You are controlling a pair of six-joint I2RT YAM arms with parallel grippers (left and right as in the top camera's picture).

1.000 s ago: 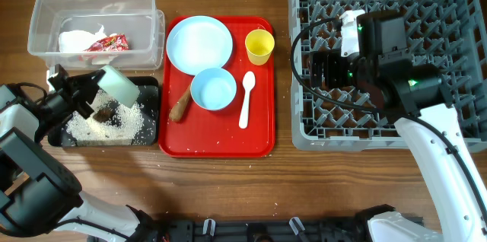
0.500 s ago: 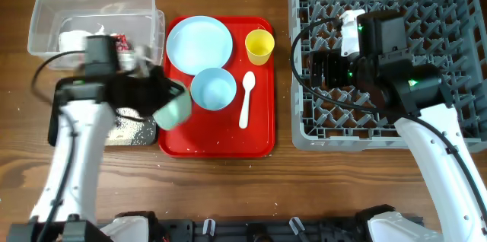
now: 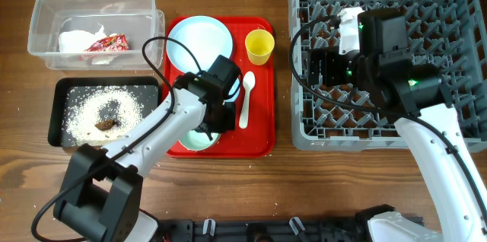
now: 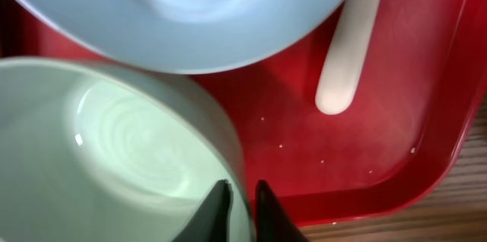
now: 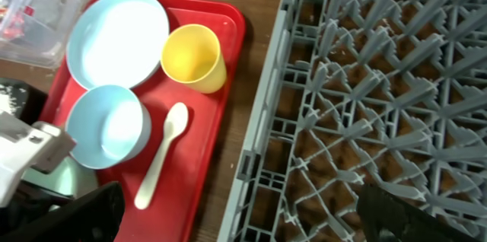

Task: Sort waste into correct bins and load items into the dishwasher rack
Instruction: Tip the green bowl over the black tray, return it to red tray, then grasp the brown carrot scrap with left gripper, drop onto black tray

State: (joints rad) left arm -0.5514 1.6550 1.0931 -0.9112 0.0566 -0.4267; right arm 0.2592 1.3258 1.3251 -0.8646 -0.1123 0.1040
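My left gripper (image 3: pixel 207 129) (image 4: pixel 240 205) is just opening at the rim of the pale green bowl (image 3: pixel 194 140) (image 4: pixel 114 151), upright and low over the front left of the red tray (image 3: pixel 259 132); I cannot tell if it touches. Behind it are a pale blue bowl (image 4: pixel 205 6) (image 5: pixel 106 124), the white spoon (image 3: pixel 247 97) (image 4: pixel 346 59), the pale blue plate (image 3: pixel 199 42) and the yellow cup (image 3: pixel 259 46). My right gripper (image 3: pixel 321 68) (image 5: pixel 236 227) is open and empty over the left edge of the grey rack (image 3: pixel 396 14). The sausage scrap is hidden.
The clear box (image 3: pixel 95 6) at the back left holds the white napkin (image 3: pixel 74 41) and red wrapper (image 3: pixel 106 43). The black tray (image 3: pixel 57 93) in front of it holds rice (image 3: pixel 84 109) and a dark lump (image 3: pixel 105 124). Bare wooden table lies along the front.
My left arm has swung right from the black tray to the red tray's front left, carrying the green bowl, now upright and low. The right arm has hardly moved.
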